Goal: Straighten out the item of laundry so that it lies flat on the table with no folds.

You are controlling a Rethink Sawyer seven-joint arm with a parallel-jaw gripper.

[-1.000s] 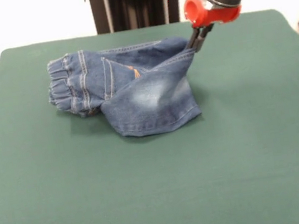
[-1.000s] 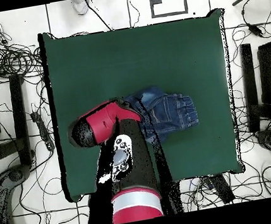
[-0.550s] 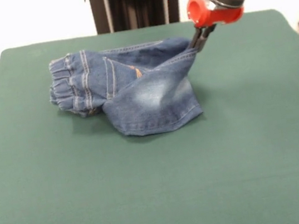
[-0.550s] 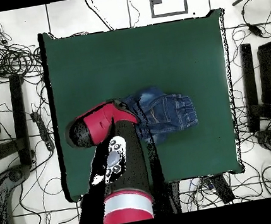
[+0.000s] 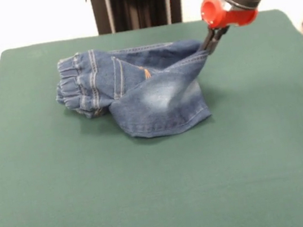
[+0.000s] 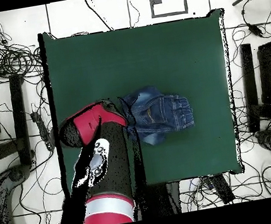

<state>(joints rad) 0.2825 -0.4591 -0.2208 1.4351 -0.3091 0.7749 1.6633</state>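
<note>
The gripper [image 5: 210, 43] is pinched shut on a corner of the jeans [image 5: 136, 90], holding that edge lifted a little off the table [image 5: 163, 191]. From the pinch the denim slopes down and away: in the front view the garment lies to the left of and below the gripper, still folded over itself, with the gathered waistband at its far left end. Seen from overhead, the jeans [image 6: 159, 113] sit near the middle of the table [image 6: 134, 53], just right of the red arm

In the overhead view the arm's red wrist covers the pincer [image 5: 208, 47], the folded jeans [image 5: 139, 89] hide their own legs, and the front view cuts the worktop [image 5: 165, 203] below.
</note>
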